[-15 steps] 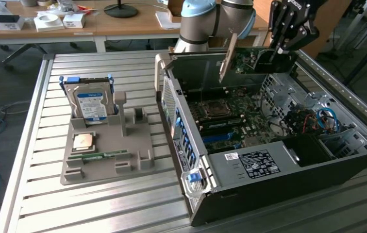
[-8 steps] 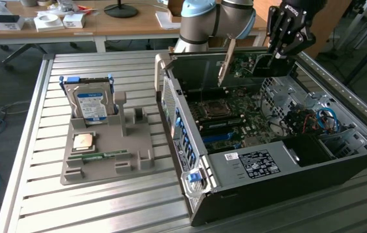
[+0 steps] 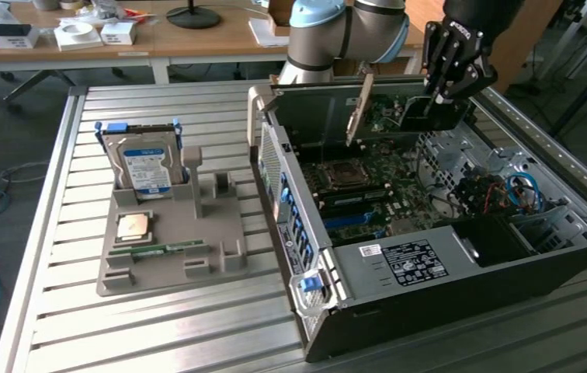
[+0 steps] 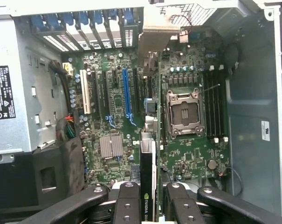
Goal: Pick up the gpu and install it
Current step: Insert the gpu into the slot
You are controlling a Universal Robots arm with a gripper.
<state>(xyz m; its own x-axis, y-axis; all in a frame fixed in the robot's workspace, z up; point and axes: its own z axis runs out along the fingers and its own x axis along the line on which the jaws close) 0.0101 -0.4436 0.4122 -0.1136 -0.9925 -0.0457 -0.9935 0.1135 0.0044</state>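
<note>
UR arm (image 3: 335, 31) is reaching over the open PC case (image 3: 584, 233) w/ wrist pointing down, pincer (image 3: 436, 101) hanging over the case's far end. Pincer is pinching the gpu (image 3: 389, 115) by its top edge; card is hanging upright, pale bracket (image 3: 357, 109) toward ext. view's left. In wrist view the card is showing edge-on btwn the fingers (image 4: 127, 203), over the mobo (image 4: 113, 98), btwn blue slot (image 4: 127, 93) & CPU socket (image 4: 183, 114). Hard drive (image 3: 148, 159) is standing in the gray holder (image 3: 169, 233) on the tabletop (image 3: 117, 326)
</note>
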